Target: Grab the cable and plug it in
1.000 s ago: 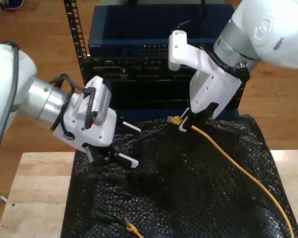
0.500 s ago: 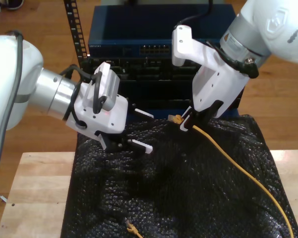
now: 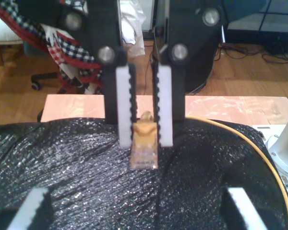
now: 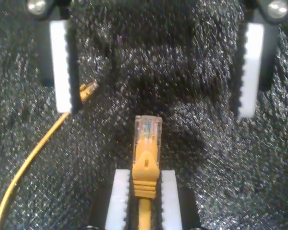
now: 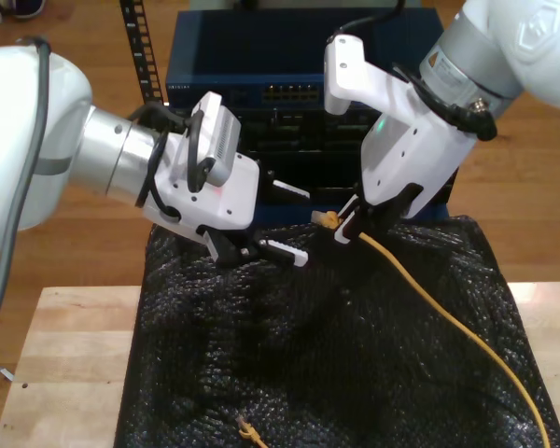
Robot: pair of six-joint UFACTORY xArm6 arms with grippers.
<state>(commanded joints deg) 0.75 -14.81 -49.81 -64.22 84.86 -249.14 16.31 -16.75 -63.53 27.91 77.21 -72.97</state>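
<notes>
Fingers of my second gripper clamp one plug of the single cable; my first gripper gapes at its nine o'clock in the exterior view.

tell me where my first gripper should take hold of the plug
Probably the clear front of the plug, which juts past my second gripper clamped on its boot. Come head-on with my open first gripper, which faces it, closing on the flat sides.
</notes>
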